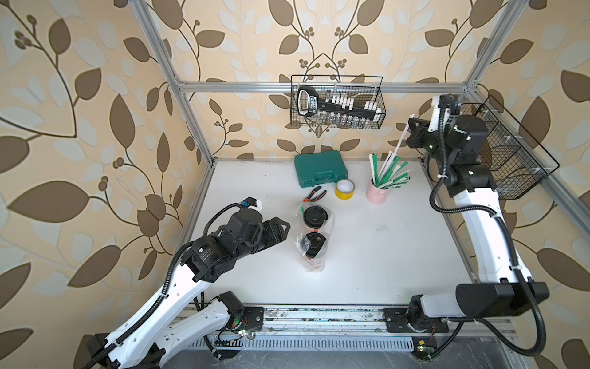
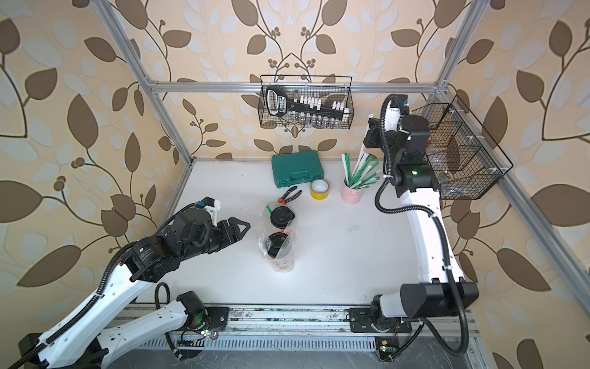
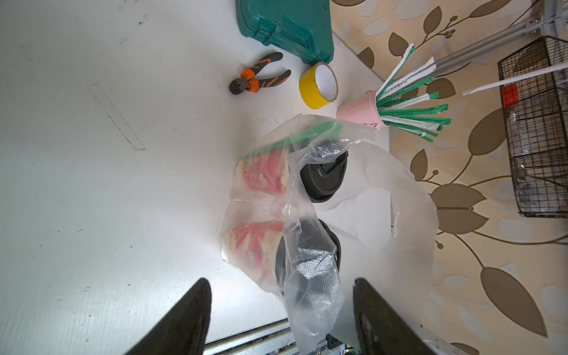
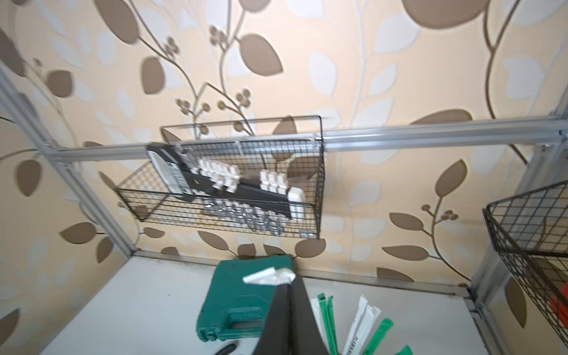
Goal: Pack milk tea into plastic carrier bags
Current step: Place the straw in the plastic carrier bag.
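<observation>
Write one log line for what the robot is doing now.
cups: both upright inside bag | left gripper: open, beside bag | right gripper: shut on straw, raised

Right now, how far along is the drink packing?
Done: the far red cup and near red cup stand inside the clear carrier bag, with a green straw. In hand: the raised right pincer is shut on a white wrapped straw. The left pincer hovers open by the bag. Left, probably: adding that straw.
</observation>
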You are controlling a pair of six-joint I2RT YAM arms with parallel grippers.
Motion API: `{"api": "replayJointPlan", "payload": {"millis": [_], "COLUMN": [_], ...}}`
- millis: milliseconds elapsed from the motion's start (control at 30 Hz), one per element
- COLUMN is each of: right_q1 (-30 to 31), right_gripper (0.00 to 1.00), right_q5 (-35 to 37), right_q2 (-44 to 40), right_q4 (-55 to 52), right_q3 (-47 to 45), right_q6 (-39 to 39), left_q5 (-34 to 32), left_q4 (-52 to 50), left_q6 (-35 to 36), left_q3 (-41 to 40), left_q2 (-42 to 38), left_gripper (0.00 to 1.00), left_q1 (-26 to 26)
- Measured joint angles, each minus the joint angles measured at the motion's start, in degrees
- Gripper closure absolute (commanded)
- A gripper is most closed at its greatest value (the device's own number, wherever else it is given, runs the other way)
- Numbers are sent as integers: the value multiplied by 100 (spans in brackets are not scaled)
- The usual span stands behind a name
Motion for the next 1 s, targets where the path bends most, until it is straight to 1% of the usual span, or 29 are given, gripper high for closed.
{"api": "replayJointPlan", "payload": {"millis": [133,233,300,367,467,600,767,833,867,933,1000], "right_q1": [2,72,225,599,1436,2492,3939,4310,4444,4577,4645], "right_gripper": [100,100,100,100,100,100,100,100,100,100,100], "right_q5": [-807,-1547,-1965,-2295,-2518,-2531,-2057,-1825,-1718,-1556,-1405], "right_q2": [-861,-1311,-1600,-1930,-2267,-2402,-2238,-2146,-2096,-1998,-1858], "right_q4": [201,420,684,901,1010,1012,767,678,656,649,640], "right_q3": [-256,-282,-481,-863,-1355,-1716,-1974,-2087,-2162,-2282,-2358], "right_q6": [435,946,1340,1722,2098,2326,2186,2072,2026,1956,1884], "left_q5": [269,610,866,1143,1440,1624,1722,1751,1753,1757,1762], "left_q4": [-15,-15,-15,-13,-7,15,94,140,157,186,197], "left_q6": [7,15,33,79,140,162,175,186,188,223,227], "left_q3": [2,2,2,2,-4,-24,-24,-24,-24,-24,-24], "left_q2": [-76,-39,52,175,396,507,614,688,726,787,850], "left_gripper": [28,29,29,29,28,30,36,38,42,48,49], "left_q1": [0,0,0,0,0,0,0,0,0,0,0]}}
